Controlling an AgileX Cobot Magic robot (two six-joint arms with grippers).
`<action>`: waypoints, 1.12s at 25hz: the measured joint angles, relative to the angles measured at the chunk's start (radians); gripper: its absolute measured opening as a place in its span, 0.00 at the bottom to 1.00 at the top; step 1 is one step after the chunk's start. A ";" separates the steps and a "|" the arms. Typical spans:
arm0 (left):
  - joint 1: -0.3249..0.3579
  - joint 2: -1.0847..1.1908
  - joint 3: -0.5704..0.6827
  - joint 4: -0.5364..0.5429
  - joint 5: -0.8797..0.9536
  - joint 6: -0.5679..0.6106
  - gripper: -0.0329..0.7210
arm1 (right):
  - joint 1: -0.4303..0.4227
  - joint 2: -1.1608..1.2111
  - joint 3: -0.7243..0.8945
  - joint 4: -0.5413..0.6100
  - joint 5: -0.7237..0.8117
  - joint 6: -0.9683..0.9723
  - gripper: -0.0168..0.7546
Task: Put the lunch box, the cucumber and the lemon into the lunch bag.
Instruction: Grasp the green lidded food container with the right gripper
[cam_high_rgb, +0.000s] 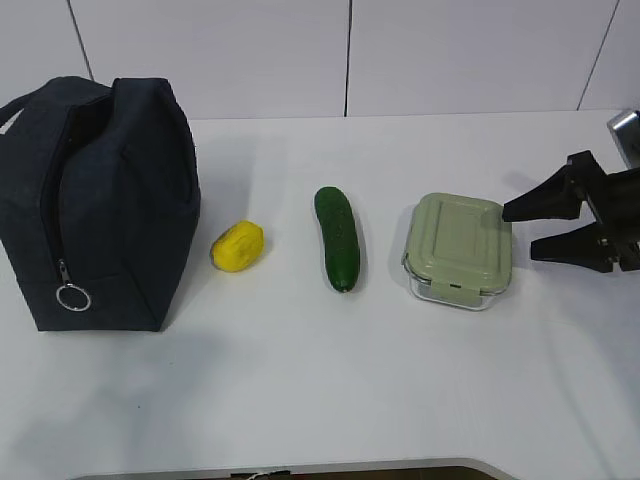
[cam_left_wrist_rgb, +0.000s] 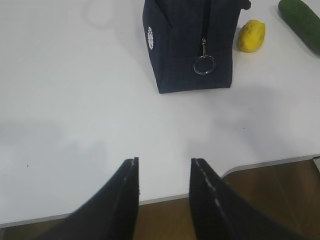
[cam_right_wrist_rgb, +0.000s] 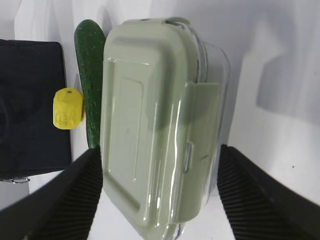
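The lunch box, clear with a sage-green lid, sits on the white table at the right. My right gripper is open at its right edge. In the right wrist view the gripper has one finger on either side of the box's near end, without clamping it. The cucumber lies left of the box and the lemon further left. The navy lunch bag stands at the far left, its ring pull hanging low. My left gripper is open and empty over the table's front edge.
The white table ends close to the front, with a brown floor below in the left wrist view. The bag, lemon and cucumber lie ahead of the left gripper. A white wall backs the table.
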 joint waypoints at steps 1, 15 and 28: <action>0.000 0.000 0.000 0.000 0.000 0.000 0.36 | 0.000 0.005 0.000 0.010 -0.002 -0.005 0.76; 0.000 0.000 0.000 0.000 0.000 0.000 0.36 | 0.000 0.065 -0.002 0.055 -0.005 -0.039 0.76; 0.000 0.000 0.000 0.000 0.000 0.000 0.36 | 0.009 0.065 -0.002 0.078 -0.005 -0.067 0.76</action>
